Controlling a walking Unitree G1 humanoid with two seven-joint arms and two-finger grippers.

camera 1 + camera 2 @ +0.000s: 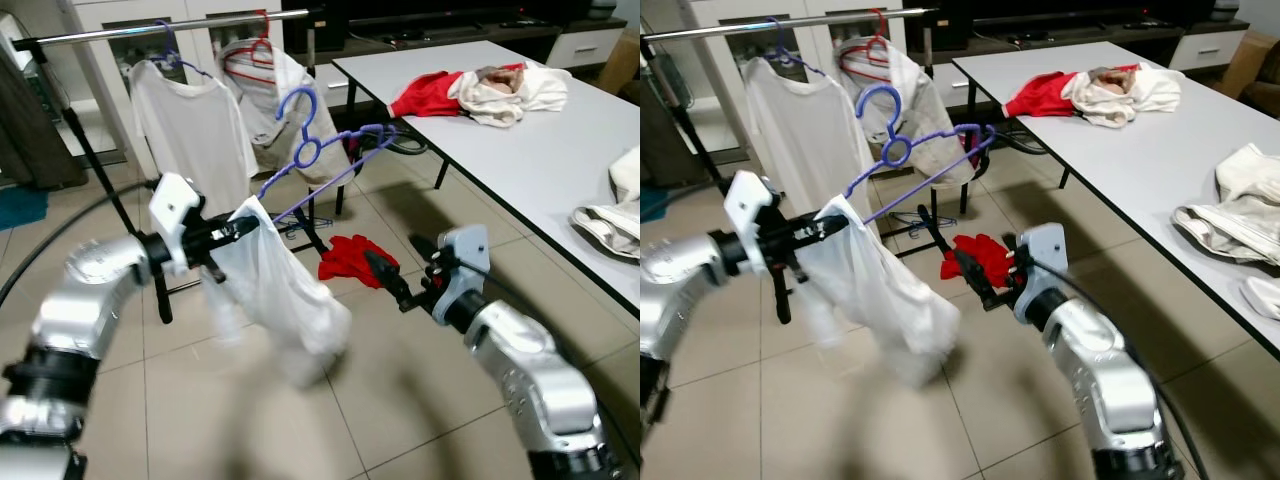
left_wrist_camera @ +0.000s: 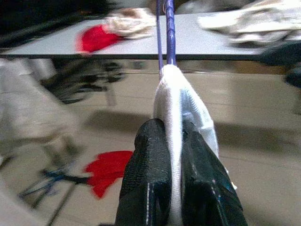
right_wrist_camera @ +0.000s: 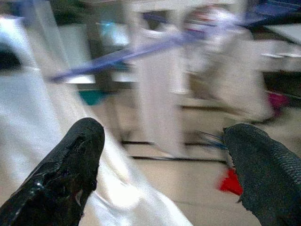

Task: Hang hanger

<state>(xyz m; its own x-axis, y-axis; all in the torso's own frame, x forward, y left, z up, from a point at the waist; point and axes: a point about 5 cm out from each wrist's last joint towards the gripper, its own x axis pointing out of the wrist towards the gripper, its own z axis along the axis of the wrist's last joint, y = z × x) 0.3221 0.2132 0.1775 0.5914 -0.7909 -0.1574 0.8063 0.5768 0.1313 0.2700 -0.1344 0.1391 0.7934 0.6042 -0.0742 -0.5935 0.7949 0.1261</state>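
Left gripper (image 1: 243, 226): fingers clamped on the white garment (image 1: 275, 290) draped over one end of the purple hanger (image 1: 320, 160).
Hanger: held mid-air, below the clothes rail (image 1: 160, 30).
Right gripper (image 1: 395, 277): fingers spread, empty.

My two arms are silver and rounded, with white wrist blocks; the left gripper (image 1: 243, 226) and right gripper (image 1: 385, 272) have textured black fingers.

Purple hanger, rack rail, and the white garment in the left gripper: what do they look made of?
Purple hanger: probably plastic, smooth, evenly coloured. Rack rail: metal, judging by its bright sheen. White garment: thin, soft fabric, draping limp from the left gripper, whose fingers pinch it.
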